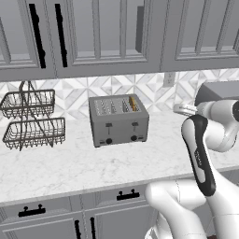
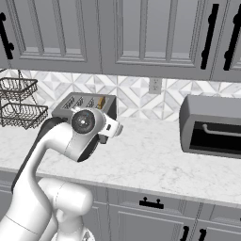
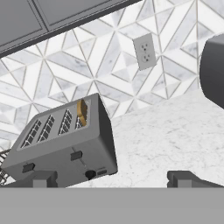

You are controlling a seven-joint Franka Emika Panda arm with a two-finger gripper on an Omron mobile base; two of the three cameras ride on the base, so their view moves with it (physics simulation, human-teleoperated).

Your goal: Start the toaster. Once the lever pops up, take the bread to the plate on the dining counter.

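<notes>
Pincer (image 3: 111,179) wide (tilted), facing toaster (image 3: 65,144)

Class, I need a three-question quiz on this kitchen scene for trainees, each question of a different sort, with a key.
1. True or false: the bread sits in the toaster slot nearest the wire baskets.
2. What hangs on the wall between toaster and oven? A) clock B) outlet C) towel
3. Fill in: the gripper's jaws stand ____.

Key:
1. False; it is in the slot farthest from them.
2. B
3. open, holding nothing.
</notes>
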